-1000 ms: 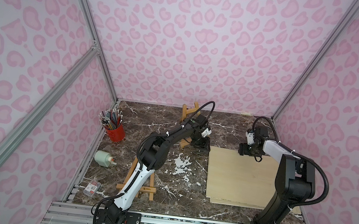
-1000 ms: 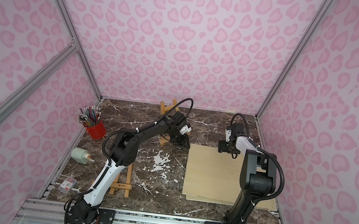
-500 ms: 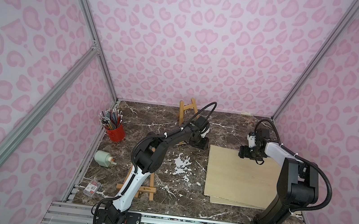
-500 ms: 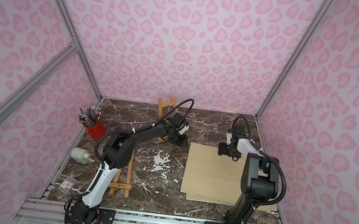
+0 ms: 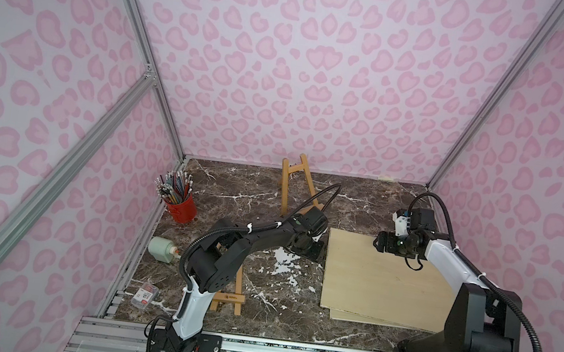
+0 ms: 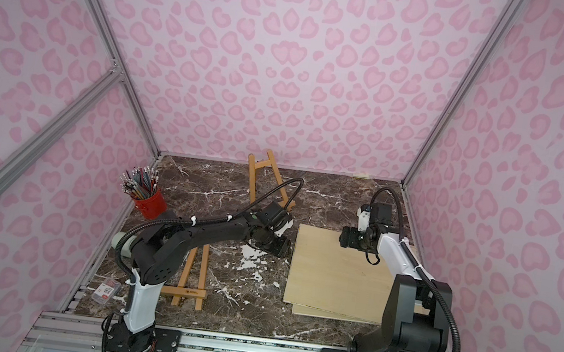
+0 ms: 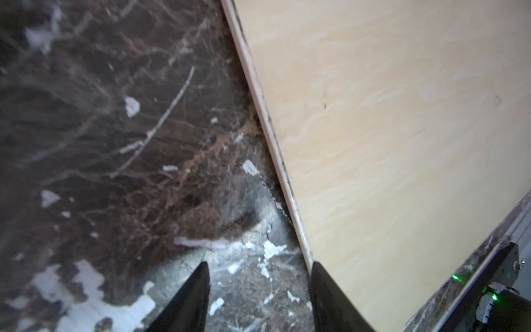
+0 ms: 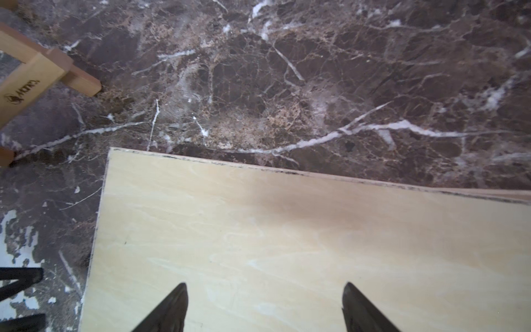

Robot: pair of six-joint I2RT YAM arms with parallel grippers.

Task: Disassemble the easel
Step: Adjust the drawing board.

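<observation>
Left gripper (image 7: 258, 264): jaws spread, nothing between them. It is low over the bench (image 7: 115, 143), and one fingertip (image 7: 319, 276) sits right at the left edge of the pale wooden board (image 7: 402, 129); contact cannot be confirmed. Right gripper (image 8: 265, 284): jaws spread wide, nothing pinched, hovering above the board's far left corner area. The board (image 5: 389, 276) lies flat on the right half of the bench, on top of a lower board (image 5: 365, 319) whose near edge sticks out from under it. In both top views the two grippers sit near each other at the board's far end, with the left gripper (image 5: 311, 251) at its left edge and the right gripper (image 5: 381, 241) over its top. Easel (image 5: 296, 182): upright near the back wall, beyond the left gripper, held by neither gripper. Its foot and front ledge (image 8: 43, 74) appear in the right wrist view, clear of the board's corner. Second easel (image 5: 229, 296): flat on the bench near the front, partly under the left arm. Far left side of the bench: a red cup (image 5: 180, 204) of pencils (image 5: 174, 185), a green bottle (image 5: 161, 250) on its side, and a small box (image 5: 144, 294).
</observation>
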